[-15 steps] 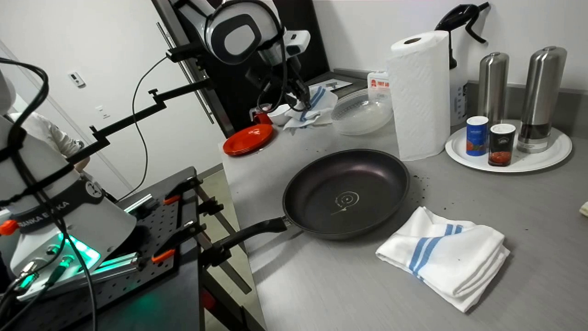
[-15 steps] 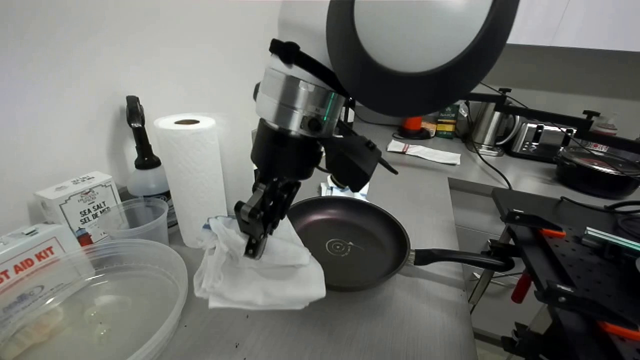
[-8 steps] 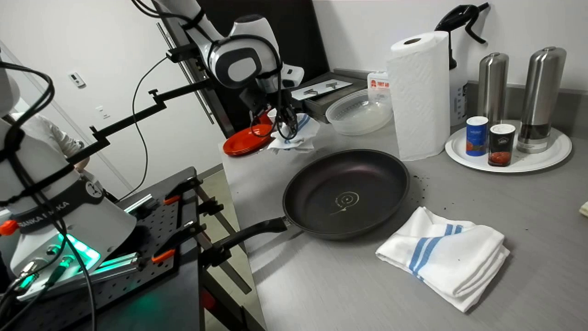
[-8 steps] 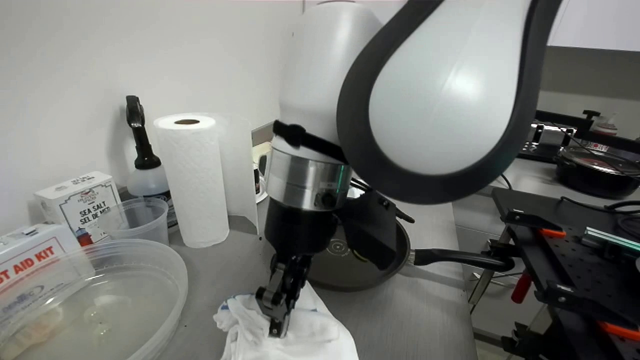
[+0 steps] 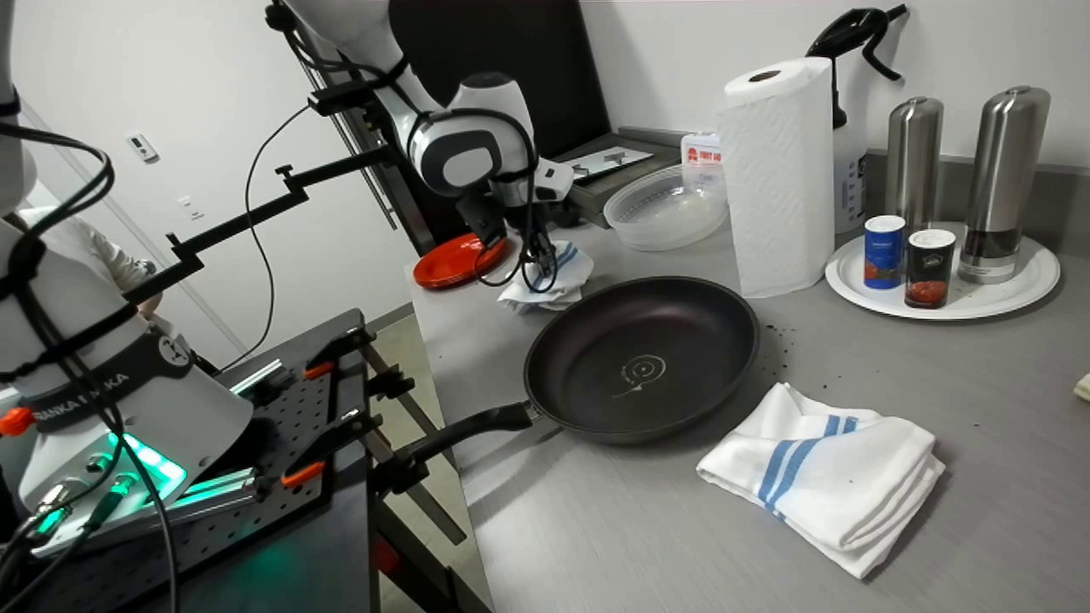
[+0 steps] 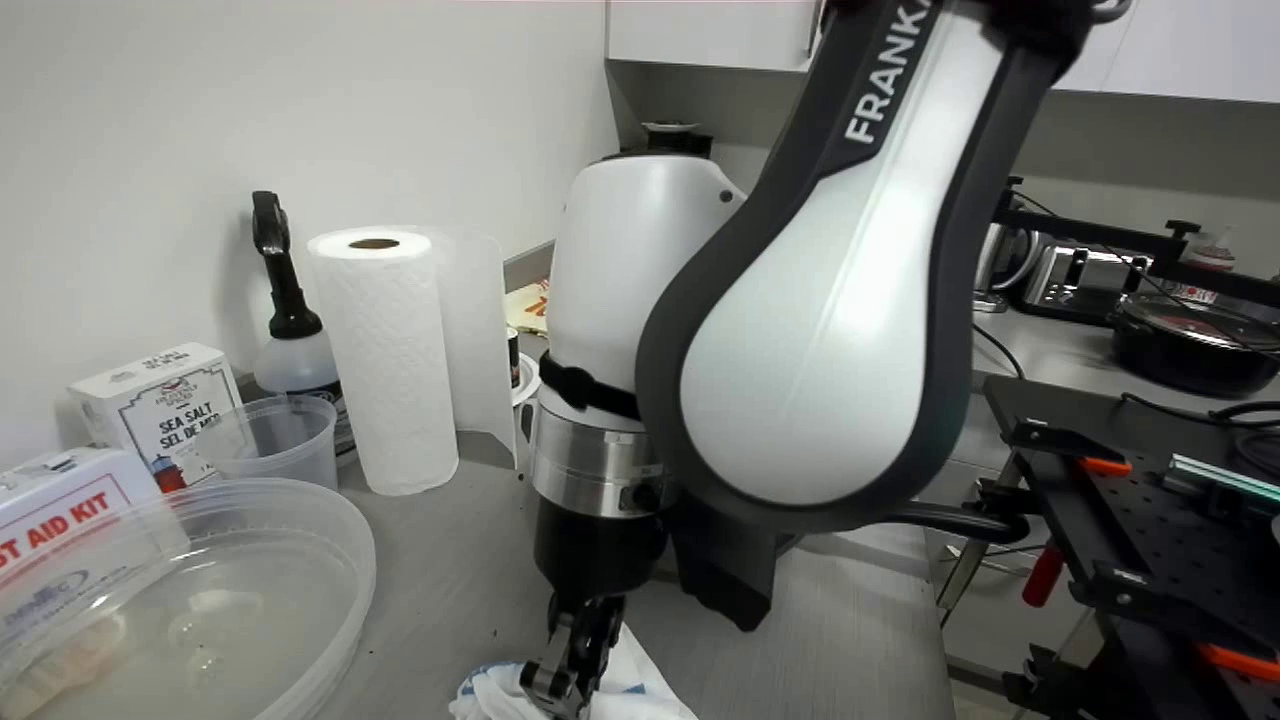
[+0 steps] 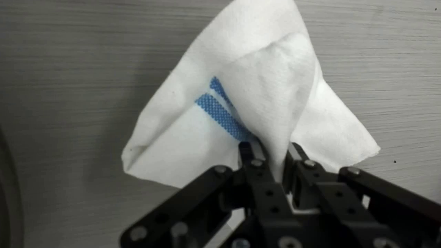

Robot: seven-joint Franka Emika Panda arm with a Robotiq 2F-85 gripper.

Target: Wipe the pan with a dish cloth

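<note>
The black pan stands on the counter, its inside facing up. In an exterior view the arm hides most of it, with the handle showing; its rim shows at the wrist view's left edge. My gripper is beyond the pan, apart from it, pointing down. It is shut on a bunched fold of a white dish cloth with blue stripes. The fold sits between the fingertips. The cloth spreads low at the counter beside the pan; whether all of it touches is unclear.
A second folded cloth lies near the pan. A paper towel roll, a clear plastic bowl and a white plate with shakers and mills stand toward the wall. Red plates lie near the counter's edge. Crumbs dot the counter.
My gripper has come down with the cloth, from above the counter near the bowl to low beside the pan, closer to the counter's edge. The pan and the second cloth have not moved.
</note>
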